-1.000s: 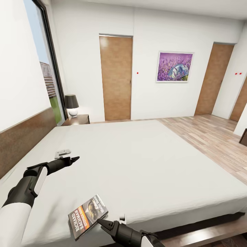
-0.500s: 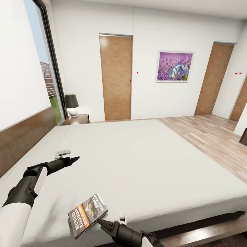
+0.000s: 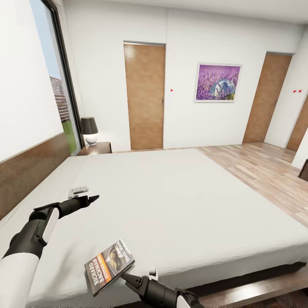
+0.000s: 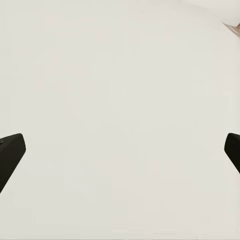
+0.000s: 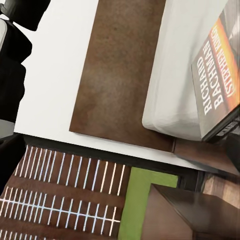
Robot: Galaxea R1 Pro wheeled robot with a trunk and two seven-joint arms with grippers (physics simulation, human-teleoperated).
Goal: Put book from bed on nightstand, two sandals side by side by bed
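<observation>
The right gripper (image 3: 124, 277) is partly cut off by the lower edge of the head view; its tip touches the near corner of the book (image 3: 109, 266), but I cannot tell if the fingers pinch the cover or stand apart. The book lies close to the near edge of the bed (image 3: 184, 201), face up, with its corner a little over the edge. In the right wrist view the book (image 5: 220, 85) is cut off at the side. The left gripper (image 3: 92, 198) hangs over the mattress with its fingers spread wide, near a small pale object (image 3: 78, 190) that is hard to make out. The mattress is otherwise open. A nightstand (image 3: 96, 149) with a lamp (image 3: 89, 130) stands at the far corner, beside the window (image 3: 57, 92).
</observation>
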